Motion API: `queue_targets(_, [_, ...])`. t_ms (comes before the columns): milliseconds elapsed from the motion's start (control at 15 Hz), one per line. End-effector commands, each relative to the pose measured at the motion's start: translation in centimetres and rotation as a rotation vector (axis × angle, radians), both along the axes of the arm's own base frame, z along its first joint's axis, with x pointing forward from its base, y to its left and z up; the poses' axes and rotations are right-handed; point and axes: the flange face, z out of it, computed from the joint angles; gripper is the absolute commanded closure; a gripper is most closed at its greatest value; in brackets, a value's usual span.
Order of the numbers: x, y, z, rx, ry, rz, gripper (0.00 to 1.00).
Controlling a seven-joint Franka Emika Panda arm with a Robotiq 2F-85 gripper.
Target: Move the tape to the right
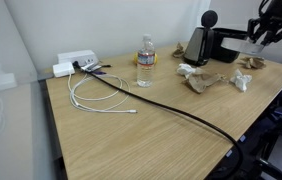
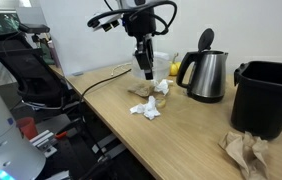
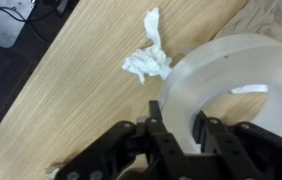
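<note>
Now the jaws are pinching the tape (image 3: 213, 58). In the wrist view one jaw sits inside the big hole and the other sits outside. The see-through wall of the ring is squeezed between them. The tape is up in the air, off the bench (image 3: 76, 85). Under it, on the wood, lies a scrunched bit of white paper (image 3: 146, 62).

In an exterior view the jaws hang over the bench, well out from the wall. They are just beside a silver kettle (image 2: 207, 76) with a black handle. More scrunched paper (image 2: 151, 106) lies on the wood below them. A black bin (image 2: 271, 95) stands past the kettle. Some brown crumpled paper (image 2: 245, 150) lies in front of the bin, nearer the front edge.

In an exterior view a water bottle (image 1: 146, 62) stands near the back edge. A white cable (image 1: 99, 96) lies in loops near a back corner of the bench, beside a white power block (image 1: 75, 63). A thick black cable (image 1: 181, 112) runs from there across the wood to the front edge.
</note>
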Motion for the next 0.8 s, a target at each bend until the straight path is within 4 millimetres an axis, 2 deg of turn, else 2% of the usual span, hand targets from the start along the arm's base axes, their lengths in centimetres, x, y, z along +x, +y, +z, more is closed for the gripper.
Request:
queue_targets(0, [-0.9,-4.6,-1.2,-0.045,-0.004,-0.193,0.92])
queue_targets(133, [-2.3,-7.3,-2.5,-0.072,0.023,-0.312,0.92])
queue_targets(400, [-4.8,-10.7,-5.7,-0.130,0.118,-0.515,0.92])
queue_targets(733, [-6.1,-11.3,-11.3,-0.080,0.251,-0.641,0.92])
